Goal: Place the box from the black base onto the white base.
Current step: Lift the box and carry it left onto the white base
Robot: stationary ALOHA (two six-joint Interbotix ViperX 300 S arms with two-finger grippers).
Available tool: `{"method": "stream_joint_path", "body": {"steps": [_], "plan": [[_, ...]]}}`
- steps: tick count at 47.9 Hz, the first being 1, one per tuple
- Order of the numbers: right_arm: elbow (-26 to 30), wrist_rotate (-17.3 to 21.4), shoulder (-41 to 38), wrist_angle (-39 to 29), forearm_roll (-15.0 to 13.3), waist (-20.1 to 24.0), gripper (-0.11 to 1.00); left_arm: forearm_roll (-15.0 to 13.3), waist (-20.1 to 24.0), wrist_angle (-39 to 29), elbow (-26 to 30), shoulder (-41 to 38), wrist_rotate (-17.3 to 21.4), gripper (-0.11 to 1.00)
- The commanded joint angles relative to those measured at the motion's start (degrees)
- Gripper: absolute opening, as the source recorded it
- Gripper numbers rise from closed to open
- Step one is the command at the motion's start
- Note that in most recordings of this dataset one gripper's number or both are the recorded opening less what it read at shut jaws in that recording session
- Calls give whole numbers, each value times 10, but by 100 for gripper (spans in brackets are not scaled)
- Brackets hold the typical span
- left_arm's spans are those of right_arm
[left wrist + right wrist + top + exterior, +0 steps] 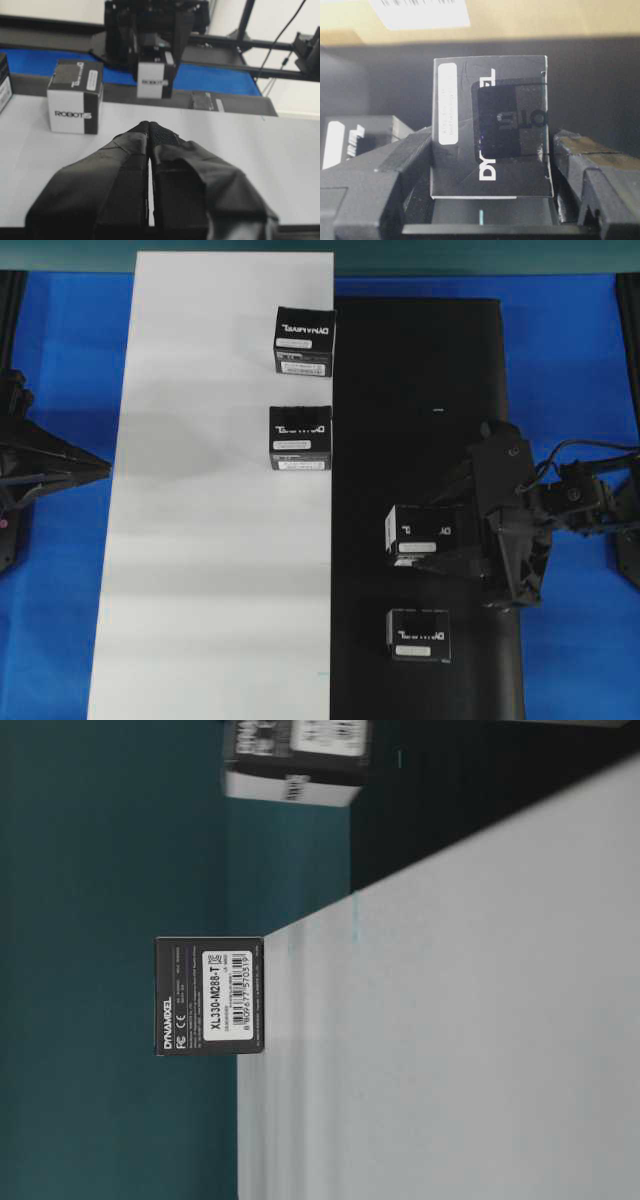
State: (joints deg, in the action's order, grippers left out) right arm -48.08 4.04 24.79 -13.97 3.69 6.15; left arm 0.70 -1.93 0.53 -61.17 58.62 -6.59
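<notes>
Jaws of the right gripper [490, 150] stand about half apart, clamped on the sides of the box [422, 532], which sits lifted above the black base [420, 420] near its middle. The left gripper [149, 131] rests pinched shut, fingertips touching, over the white base [200, 540] at its left edge. Two more cartons [303, 340] stand on the white sheet along its right edge; a fourth [418, 634] sits in the black sheet's lower middle. The table-level view cuts one carton off at the top. Cartons are matte black card with white lettering and a pale label; both sheets are flat and plain.
</notes>
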Motion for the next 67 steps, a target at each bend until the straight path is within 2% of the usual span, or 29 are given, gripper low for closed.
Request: {"method": "stream_joint_path", "body": {"steps": [1, 20, 36, 50, 67], "plan": [[29, -1, 7, -14, -7, 0, 59, 2, -3, 3, 11, -3, -1, 0], [98, -2, 0, -77, -29, -1, 59, 2, -4, 3, 11, -4, -1, 0], [146, -5, -42, -77, -34, -2, 59, 2, -4, 3, 11, -4, -1, 0], [203, -36, -105, -75, -36, -4, 59, 2, -6, 3, 11, -4, -2, 0], [218, -41, -150, -37, -36, -5, 59, 2, -10, 3, 11, -4, -2, 0]]}}
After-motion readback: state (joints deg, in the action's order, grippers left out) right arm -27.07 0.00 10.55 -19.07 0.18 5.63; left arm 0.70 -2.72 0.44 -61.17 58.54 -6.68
